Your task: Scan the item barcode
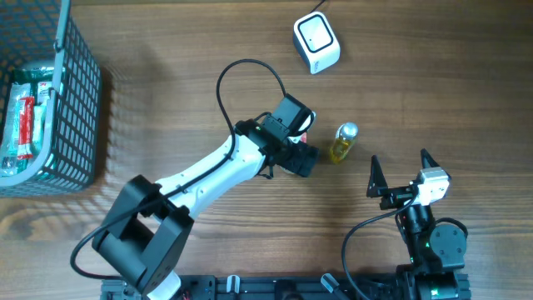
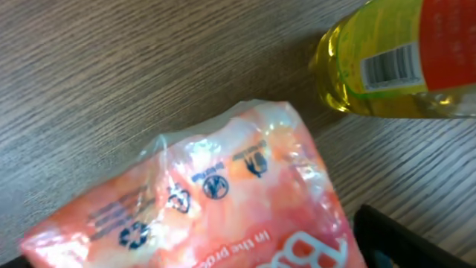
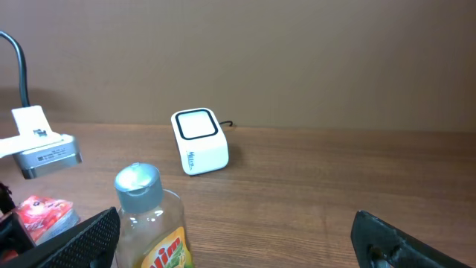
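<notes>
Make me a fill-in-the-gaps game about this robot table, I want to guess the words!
The barcode in the left wrist view is on the ___.
The scanner is coloured ___.
The right gripper is ___ and empty.
From overhead, the basket sits far ___.
Missing: bottle, white, open, left.

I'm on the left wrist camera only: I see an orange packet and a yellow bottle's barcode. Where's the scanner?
Observer: The white scanner stands beyond the bottle, a little to its left.
Operator: Is the right claw free?
Observer: Yes, the right claw is open and empty, to the right of the bottle and nearer the base.
Operator: Anything else out there?
Observer: A wire basket with more items in it stands at the far left.
</notes>
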`<state>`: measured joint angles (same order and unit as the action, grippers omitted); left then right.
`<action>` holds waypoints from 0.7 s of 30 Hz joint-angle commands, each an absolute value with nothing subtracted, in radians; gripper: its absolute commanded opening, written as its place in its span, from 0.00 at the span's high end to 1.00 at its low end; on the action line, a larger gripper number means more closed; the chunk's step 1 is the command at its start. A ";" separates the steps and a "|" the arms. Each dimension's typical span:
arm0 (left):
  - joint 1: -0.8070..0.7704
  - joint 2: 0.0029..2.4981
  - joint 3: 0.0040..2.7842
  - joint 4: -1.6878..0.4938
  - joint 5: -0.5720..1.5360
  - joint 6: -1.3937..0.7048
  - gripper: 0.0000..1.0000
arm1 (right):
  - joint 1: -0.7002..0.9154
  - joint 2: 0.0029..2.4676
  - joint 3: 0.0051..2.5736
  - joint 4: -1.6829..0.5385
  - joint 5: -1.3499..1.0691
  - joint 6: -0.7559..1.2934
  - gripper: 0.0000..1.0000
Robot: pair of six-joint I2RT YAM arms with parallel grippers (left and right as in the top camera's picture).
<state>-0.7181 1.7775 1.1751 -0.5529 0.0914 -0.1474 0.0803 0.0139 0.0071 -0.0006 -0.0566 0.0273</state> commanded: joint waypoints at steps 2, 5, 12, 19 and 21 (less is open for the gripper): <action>-0.723 1.790 1.176 -0.548 0.085 -0.150 0.30 | 0.077 0.011 0.005 0.002 -0.068 0.019 0.00; -0.723 1.790 1.176 -0.546 0.085 -0.150 0.37 | 0.077 0.011 0.005 0.002 -0.068 0.019 0.00; -0.722 1.789 1.176 -0.538 -0.030 -0.310 0.52 | 0.077 0.011 0.005 0.002 -0.068 0.019 0.00; -0.723 1.757 1.176 -0.582 -0.244 -0.580 0.55 | 0.077 0.011 0.005 0.002 -0.068 0.019 0.00; -0.723 1.742 1.176 -0.596 -0.271 -0.611 0.54 | 0.077 0.011 0.005 0.002 -0.068 0.019 0.00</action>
